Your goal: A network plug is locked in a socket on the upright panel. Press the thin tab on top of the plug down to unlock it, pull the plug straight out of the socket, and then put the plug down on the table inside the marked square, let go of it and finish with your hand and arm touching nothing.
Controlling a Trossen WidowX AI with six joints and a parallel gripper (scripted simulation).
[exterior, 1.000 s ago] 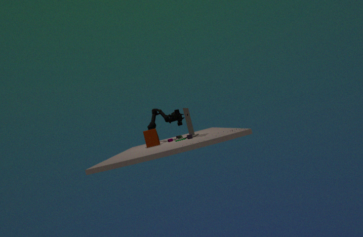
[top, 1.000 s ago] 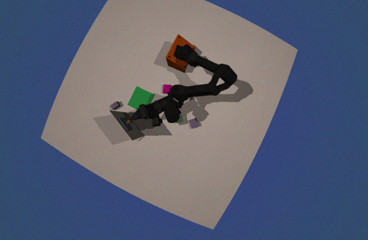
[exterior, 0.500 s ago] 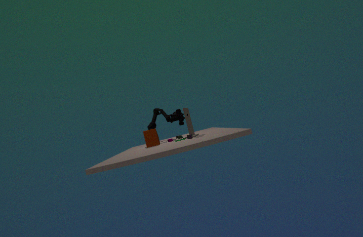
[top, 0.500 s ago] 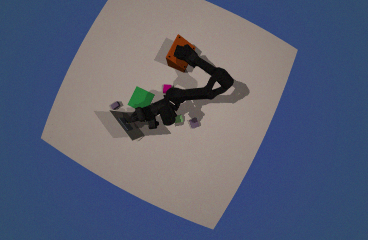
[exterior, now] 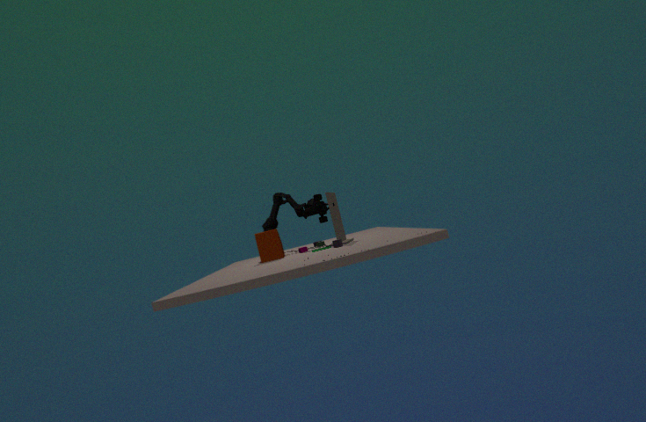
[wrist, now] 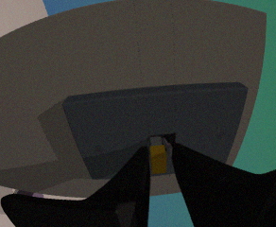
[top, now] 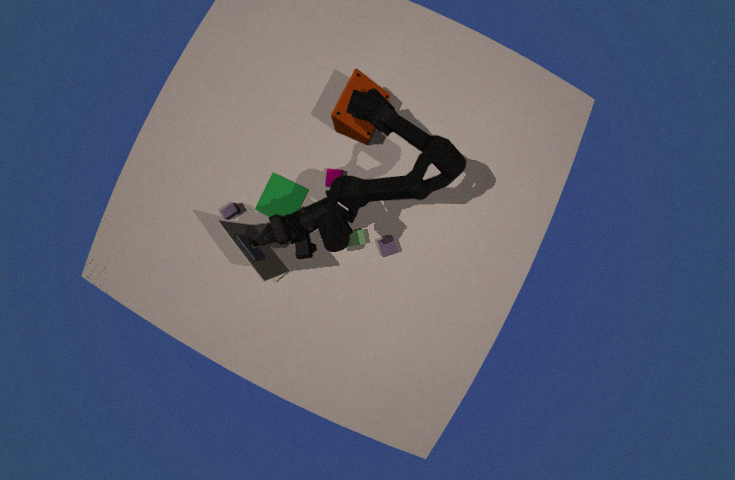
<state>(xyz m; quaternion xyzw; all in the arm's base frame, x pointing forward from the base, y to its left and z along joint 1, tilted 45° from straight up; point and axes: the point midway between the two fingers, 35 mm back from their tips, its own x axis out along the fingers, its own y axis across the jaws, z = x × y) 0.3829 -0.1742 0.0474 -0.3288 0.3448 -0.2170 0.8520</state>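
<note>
Gripper (wrist: 160,159) stood narrowed on the yellow plug (wrist: 157,158) at the panel (wrist: 113,57) socket; best to press the tab fully down, then draw straight back

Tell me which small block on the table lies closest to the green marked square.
The purple block by the panel, just off the green marked square's corner; the magenta and green blocks lie farther away.

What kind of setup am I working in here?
Probably a bare test bench: a flat table against an empty backdrop, an upright panel with a socket holding a yellow plug, and a green marked square.
</note>
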